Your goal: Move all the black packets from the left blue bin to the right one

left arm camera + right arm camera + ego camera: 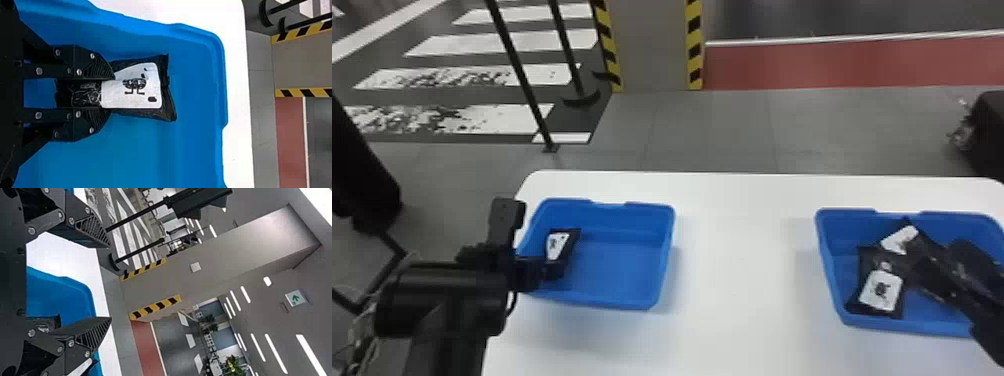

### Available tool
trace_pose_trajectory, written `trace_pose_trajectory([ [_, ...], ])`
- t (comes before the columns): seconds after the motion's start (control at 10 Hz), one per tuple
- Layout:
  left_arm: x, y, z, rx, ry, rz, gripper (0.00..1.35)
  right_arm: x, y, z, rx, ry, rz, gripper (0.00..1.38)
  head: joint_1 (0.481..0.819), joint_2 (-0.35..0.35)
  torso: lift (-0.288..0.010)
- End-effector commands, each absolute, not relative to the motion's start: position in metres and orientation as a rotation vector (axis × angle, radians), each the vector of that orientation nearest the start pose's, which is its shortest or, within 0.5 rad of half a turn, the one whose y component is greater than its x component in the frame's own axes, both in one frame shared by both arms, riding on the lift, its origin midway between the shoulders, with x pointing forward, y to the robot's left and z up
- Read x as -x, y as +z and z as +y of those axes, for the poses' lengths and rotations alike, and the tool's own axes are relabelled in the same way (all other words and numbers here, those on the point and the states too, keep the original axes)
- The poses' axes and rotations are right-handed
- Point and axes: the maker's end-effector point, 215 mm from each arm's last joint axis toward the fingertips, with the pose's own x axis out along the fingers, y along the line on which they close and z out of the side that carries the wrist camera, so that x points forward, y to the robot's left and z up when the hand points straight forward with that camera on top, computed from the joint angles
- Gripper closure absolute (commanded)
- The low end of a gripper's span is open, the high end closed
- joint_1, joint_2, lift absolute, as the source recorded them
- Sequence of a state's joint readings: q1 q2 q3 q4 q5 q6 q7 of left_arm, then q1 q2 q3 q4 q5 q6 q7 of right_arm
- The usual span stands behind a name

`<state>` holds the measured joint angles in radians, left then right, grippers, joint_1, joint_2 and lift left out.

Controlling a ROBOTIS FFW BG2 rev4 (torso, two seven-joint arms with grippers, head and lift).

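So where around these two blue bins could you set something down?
Bare tabletop lies between the left blue bin and the right blue bin. The left bin's floor is bare from its middle to its right wall. Crowded: its left end, where the left pincer holds a black packet, and the right bin, packets under the right pincer.

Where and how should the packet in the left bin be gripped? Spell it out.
The packet is probably best pinched at its near, black end, from the left bin's near-left side, one finger along each side edge: that end looks bunched and narrow, while the far end spreads wider. The left gripper holds it there.
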<state>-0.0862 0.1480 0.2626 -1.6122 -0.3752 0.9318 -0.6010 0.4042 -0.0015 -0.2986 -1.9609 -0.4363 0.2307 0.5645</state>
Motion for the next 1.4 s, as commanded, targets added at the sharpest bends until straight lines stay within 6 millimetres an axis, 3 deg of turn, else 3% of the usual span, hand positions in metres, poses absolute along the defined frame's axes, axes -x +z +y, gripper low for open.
trace_pose_trajectory([
  [0.0,-0.51,-0.497,0.385,-0.077,-0.081,0.825,1.2,-0.448,-0.353,-0.26,-0.393,0.323,0.076,0.4,0.695,0.161,-0.11],
  [0.2,-0.513,-0.456,0.37,-0.118,-0.121,0.71,1.2,-0.448,-0.353,-0.258,-0.397,0.328,0.078,0.4,0.695,0.141,-0.11],
  [0.3,-0.502,-0.431,0.352,-0.107,-0.166,0.661,1.2,-0.449,-0.349,-0.253,-0.409,0.34,0.069,0.4,0.695,0.133,-0.11],
  [0.4,-0.493,-0.398,0.329,-0.125,-0.212,0.594,1.2,-0.449,-0.347,-0.246,-0.426,0.359,0.072,0.4,0.695,0.127,-0.11],
  [0.5,-0.493,-0.37,0.292,-0.146,-0.299,0.517,1.2,-0.448,-0.344,-0.237,-0.43,0.392,0.081,0.4,0.695,0.113,-0.11],
  [0.6,-0.5,-0.355,0.254,-0.152,-0.393,0.454,1.2,-0.452,-0.341,-0.221,-0.445,0.431,0.081,0.4,0.695,0.086,-0.11],
  [0.8,-0.504,-0.346,0.199,-0.129,-0.491,0.411,1.2,-0.467,-0.337,-0.193,-0.47,0.493,0.072,0.4,0.695,0.042,-0.11],
  [1.1,-0.532,-0.341,0.101,-0.139,-0.727,0.326,1.2,-0.484,-0.333,-0.145,-0.506,0.607,0.081,0.4,0.695,-0.011,-0.11],
  [1.3,-0.544,-0.352,0.069,-0.134,-0.794,0.339,1.2,-0.488,-0.315,-0.114,-0.511,0.684,0.063,0.4,0.695,-0.047,-0.11],
])
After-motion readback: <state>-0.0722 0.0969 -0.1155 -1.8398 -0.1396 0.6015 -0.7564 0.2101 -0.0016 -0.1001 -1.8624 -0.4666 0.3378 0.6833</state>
